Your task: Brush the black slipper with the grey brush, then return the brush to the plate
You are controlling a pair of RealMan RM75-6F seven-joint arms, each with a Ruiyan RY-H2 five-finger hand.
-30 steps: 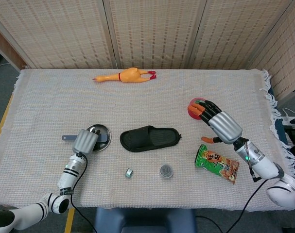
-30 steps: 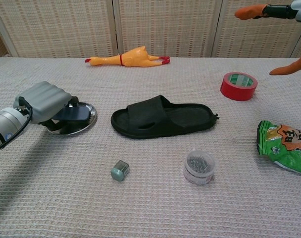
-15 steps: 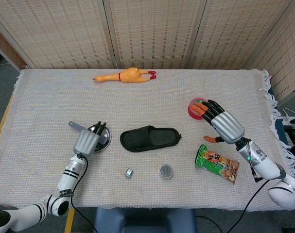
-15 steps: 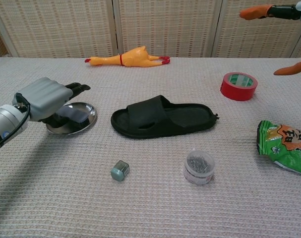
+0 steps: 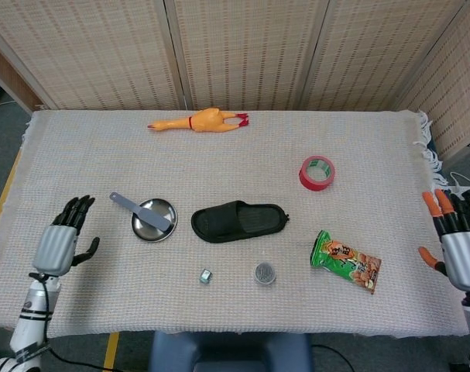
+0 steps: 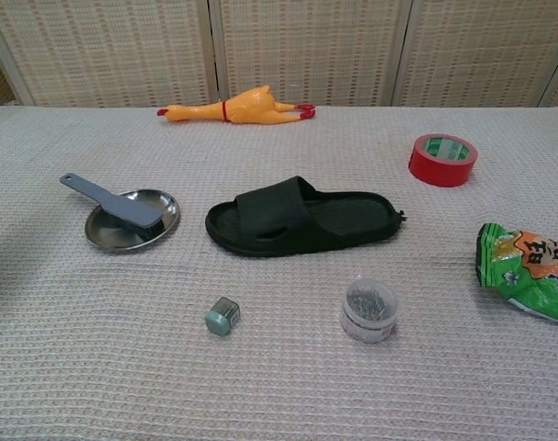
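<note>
The black slipper (image 5: pixel 240 221) (image 6: pixel 301 217) lies flat mid-table, toe pointing left. The grey brush (image 5: pixel 140 210) (image 6: pixel 113 200) rests on the round metal plate (image 5: pixel 146 225) (image 6: pixel 106 232), with its handle sticking out over the rim to the upper left. My left hand (image 5: pixel 63 240) hovers at the table's left edge, fingers spread, holding nothing, well left of the plate. At the far right edge, beyond the table, my right hand (image 5: pixel 457 238) is also spread and empty. Neither hand shows in the chest view.
A yellow rubber chicken (image 5: pixel 198 121) lies at the back. A red tape roll (image 5: pixel 317 172) sits right of centre, and a green snack bag (image 5: pixel 345 260) lies right of the slipper. A small clear jar (image 5: pixel 265 273) and a little teal cube (image 5: pixel 206 275) stand near the front edge.
My left hand has let go of the brush, left it on the plate and drawn back to the left edge. The right hand has withdrawn from over the tape to the far right.
</note>
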